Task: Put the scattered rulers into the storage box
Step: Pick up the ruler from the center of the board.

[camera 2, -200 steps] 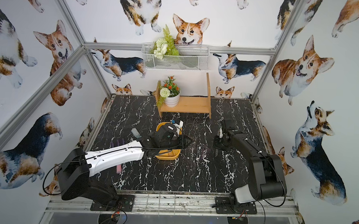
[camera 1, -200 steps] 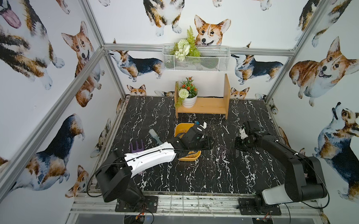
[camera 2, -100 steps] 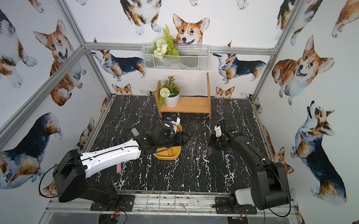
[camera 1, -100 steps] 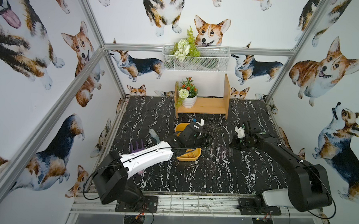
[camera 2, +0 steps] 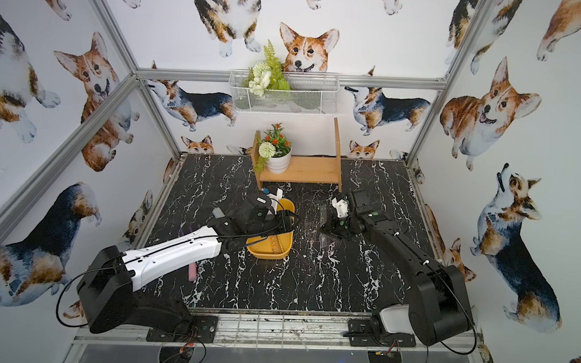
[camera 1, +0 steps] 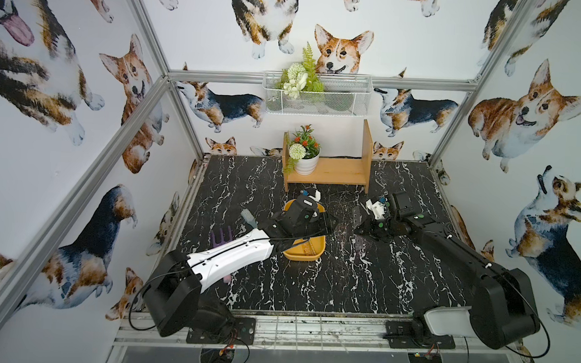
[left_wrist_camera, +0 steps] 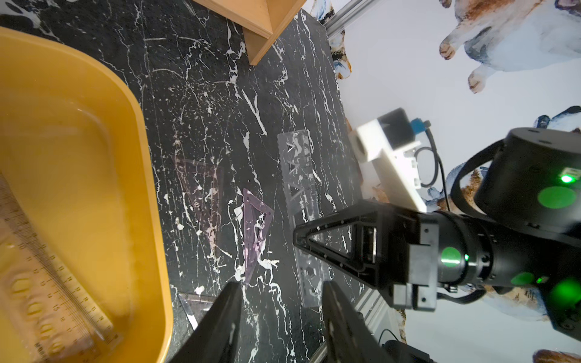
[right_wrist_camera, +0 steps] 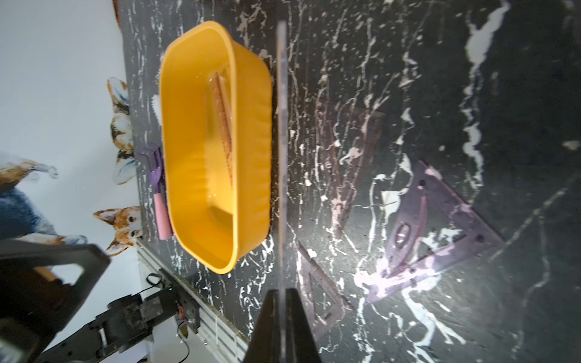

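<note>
Sliding leftward in the frame over the last second, the right tool [camera 1: 360, 228] has carried its clear ruler [right_wrist_camera: 282, 141] in toward the storage box [camera 1: 304, 257]. And look at that hold: jaws pinched tight near the middle, the strip turned up on its edge and running parallel to the box's long side. I'd say that's so it can drop in lengthwise, since the box looks barely longer than a ruler. Whether the far tip is clear of the counter [camera 1: 311, 286], I can't tell. At centre frame the left tool [left_wrist_camera: 281, 284] hangs just beside the box's rim, jaws apart and nothing between them, waiting its turn, I'd guess. Inside the box a stowed ruler [left_wrist_camera: 53, 283] lies flat along the floor, lengthwise too. Yet to be boxed, lying flat on the counter between the box and the right arm, are a purple set square [right_wrist_camera: 440, 226], a fainter set square [right_wrist_camera: 345, 151] and a third set square [right_wrist_camera: 317, 292]. Thin and flush to the counter, those look awkward to get under, I reckon.
</note>
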Tool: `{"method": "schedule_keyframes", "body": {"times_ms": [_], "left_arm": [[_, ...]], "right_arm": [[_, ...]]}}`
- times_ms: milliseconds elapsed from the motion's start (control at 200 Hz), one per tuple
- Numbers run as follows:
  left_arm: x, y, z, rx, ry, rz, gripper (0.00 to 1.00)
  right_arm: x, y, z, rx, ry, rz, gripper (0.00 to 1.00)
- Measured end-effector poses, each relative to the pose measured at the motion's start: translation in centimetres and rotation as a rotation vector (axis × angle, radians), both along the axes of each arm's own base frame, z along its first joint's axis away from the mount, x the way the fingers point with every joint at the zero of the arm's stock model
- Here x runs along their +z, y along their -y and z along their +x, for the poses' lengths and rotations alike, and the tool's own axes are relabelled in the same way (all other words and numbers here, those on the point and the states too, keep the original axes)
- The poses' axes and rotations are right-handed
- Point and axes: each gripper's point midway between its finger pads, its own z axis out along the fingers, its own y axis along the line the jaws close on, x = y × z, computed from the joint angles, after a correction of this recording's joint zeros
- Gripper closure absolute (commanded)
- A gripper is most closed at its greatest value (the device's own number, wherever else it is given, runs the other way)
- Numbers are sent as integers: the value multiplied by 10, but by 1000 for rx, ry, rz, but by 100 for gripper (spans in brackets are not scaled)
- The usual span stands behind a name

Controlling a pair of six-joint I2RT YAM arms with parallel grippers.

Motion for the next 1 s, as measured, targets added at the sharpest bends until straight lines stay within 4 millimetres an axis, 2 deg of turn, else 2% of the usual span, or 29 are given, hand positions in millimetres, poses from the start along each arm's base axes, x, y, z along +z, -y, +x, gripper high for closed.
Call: {"method": "schedule_keyframes", "body": {"times_ms": [400,856,1001], "left_arm": [[-5,-36,11,57,-36,-115,48],[0,-45,9,44,-52,-256,46],[-12,-53,5,58,-85,-278,46]], "right_arm": [[16,-51,-11,102,-19,200,100],[35,-100,-18,187,-29,354,100],[43,-112,-20,205,-34,404,100]]}}
